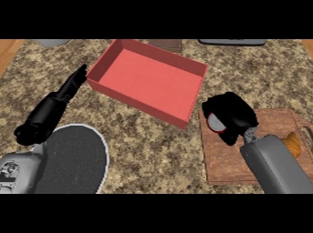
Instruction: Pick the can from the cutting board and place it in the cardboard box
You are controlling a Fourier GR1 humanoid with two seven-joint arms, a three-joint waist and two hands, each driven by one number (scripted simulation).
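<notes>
Right hand (232, 113): my fingers are curled round the can (215, 123).
Can: mostly hidden in my grasp, with a red and white patch showing, at the cutting board's (273, 120) far-left corner.
Cutting board: wooden, on the bench (152, 150); an orange thing (293, 144) lies by its handle slot.
Cardboard box (152, 77): red, open, just left of the board.
Left hand (52, 109): my fingers are straight, near the box's left wall.
Plate (78, 154): dark, white-rimmed, beside my left forearm.

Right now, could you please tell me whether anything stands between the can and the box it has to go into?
Nothing visible does. The right hand, curled round the can at the cutting board edge, sits just right of the red box; only the box's own side wall lies between them.
</notes>
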